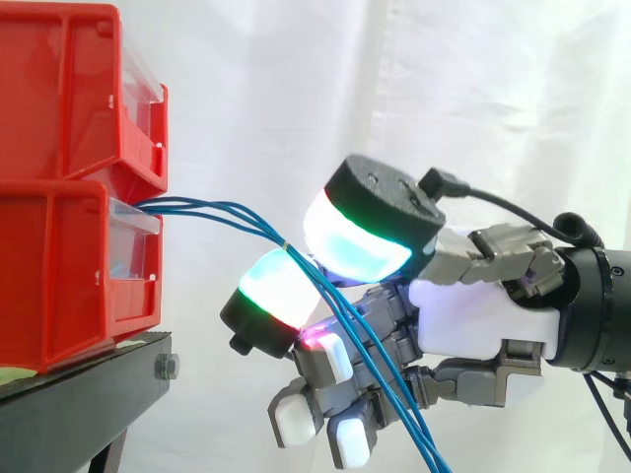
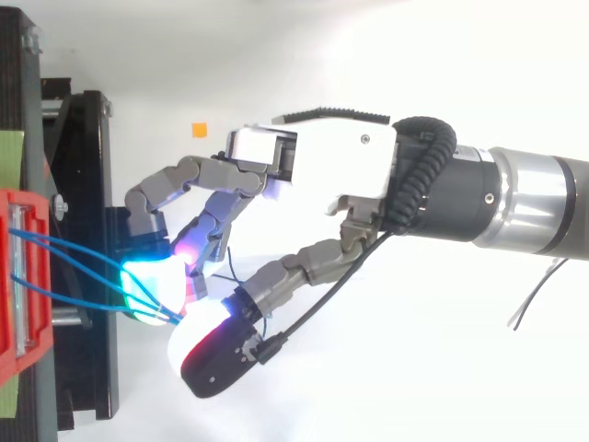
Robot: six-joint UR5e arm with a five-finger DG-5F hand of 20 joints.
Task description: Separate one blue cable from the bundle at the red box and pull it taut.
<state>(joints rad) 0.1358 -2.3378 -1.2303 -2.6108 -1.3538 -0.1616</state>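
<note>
Red bins point(image 1: 59, 118) are looking glossy plastic; blue cables point(image 1: 212, 207) showing smooth sheath; black stand point(image 1: 79, 394) looking matt metal; curtain point(image 1: 444, 79) looking soft cloth; hand point(image 1: 473, 320) showing smooth white plastic shell w/ grey metal links.

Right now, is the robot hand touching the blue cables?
Touching: side view shows the blue cables pinched between two glowing pads of the robot hand.

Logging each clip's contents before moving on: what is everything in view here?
red bins: two, red, stacked at left
black stand: one, black, under the bins
blue cables: several in a bundle, blue, from the bins' front to the hand, then hanging down
white curtain: one, white, behind
orange marker: one, orange, small square beyond the hand
hand: one, white and grey, from the right, pads pinching the cables
</note>
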